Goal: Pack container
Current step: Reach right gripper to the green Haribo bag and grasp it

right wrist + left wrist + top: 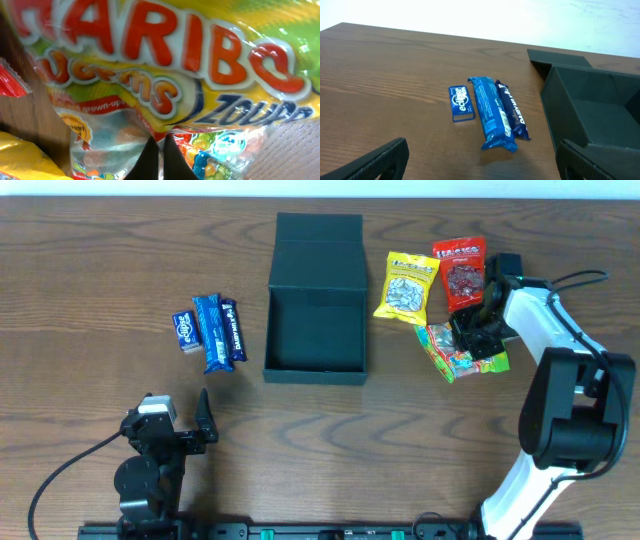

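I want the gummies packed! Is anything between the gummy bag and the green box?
Mostly no. The yellow packet lies by the gummy bag, just off the straight way to the box, whose lid is open.

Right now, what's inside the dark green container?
Nothing shows inside the container: from overhead, its dark floor is bare from wall to wall. In the left wrist view, the box's near wall covers a strip of that floor.
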`<move>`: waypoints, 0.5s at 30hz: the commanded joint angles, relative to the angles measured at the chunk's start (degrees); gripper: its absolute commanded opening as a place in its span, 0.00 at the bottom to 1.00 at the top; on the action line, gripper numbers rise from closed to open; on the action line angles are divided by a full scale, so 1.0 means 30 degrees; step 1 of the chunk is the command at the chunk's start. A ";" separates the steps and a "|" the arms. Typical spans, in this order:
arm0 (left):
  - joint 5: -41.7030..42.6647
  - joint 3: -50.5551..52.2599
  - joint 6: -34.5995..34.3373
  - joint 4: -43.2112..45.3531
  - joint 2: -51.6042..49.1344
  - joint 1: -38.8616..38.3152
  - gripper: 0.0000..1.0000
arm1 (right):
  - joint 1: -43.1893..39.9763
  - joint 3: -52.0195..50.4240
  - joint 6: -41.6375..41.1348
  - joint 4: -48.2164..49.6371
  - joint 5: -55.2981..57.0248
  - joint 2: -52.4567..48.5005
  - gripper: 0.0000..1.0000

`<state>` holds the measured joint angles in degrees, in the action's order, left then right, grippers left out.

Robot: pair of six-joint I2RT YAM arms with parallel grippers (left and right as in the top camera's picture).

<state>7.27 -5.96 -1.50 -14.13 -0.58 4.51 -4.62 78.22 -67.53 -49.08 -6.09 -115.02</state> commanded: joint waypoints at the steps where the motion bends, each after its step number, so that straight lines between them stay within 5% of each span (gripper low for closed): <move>1: -0.0073 0.0466 0.0000 -0.0197 0.0109 0.0109 0.95 | -0.0364 -0.0073 0.0845 -0.0255 0.0532 -0.1027 0.01; 15: -0.0073 0.0466 0.0000 -0.0197 0.0109 0.0109 0.95 | 0.0095 -0.0073 0.8706 -0.2528 0.0517 0.1355 0.01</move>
<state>7.29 -5.96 -1.50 -14.13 -0.58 4.51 -5.02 78.46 -50.22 -56.45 -5.91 -114.59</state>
